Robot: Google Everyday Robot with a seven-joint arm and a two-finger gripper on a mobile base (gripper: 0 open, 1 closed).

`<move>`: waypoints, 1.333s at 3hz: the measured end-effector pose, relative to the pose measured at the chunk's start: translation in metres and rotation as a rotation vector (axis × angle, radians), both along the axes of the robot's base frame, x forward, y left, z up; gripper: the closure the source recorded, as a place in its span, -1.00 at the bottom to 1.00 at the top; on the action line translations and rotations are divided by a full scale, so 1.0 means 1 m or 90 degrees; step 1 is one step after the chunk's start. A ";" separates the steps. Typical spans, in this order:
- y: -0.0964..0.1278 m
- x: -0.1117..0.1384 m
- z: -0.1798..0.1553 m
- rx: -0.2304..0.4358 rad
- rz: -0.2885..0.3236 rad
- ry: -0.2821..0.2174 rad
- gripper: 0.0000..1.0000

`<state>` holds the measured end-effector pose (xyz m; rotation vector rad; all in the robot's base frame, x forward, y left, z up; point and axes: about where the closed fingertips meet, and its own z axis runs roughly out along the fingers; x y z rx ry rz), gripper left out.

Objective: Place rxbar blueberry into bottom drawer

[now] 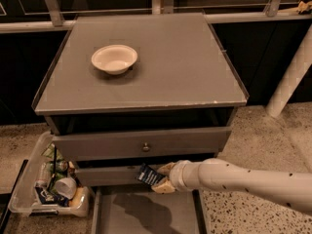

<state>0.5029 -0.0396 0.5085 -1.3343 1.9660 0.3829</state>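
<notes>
Pincer: we see our pincer (158, 178) closed tight on the rxbar blueberry (147, 174), low at the cabinet's front.
Rxbar blueberry: held off the floor, above the open bottom drawer (146, 214).
Worktop (185, 67): we see a cream bowl (114, 58) resting there.

White arm (243, 179), tan end effector (157, 178), above drawer (146, 214)

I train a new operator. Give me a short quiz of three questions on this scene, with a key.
1. True or false: the rxbar blueberry already lies on the floor of the bottom drawer.
2. Where is the bowl? A) in the plastic bin B) on the cabinet top C) in the bottom drawer
3. Fill in: the gripper, above the open bottom drawer, is shut on the ____.
Key: 1 false; 2 B; 3 rxbar blueberry.
</notes>
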 end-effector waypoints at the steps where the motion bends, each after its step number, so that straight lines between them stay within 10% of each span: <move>1: -0.002 -0.003 -0.014 -0.019 0.006 0.006 1.00; 4: -0.052 0.006 -0.141 0.015 -0.018 -0.007 1.00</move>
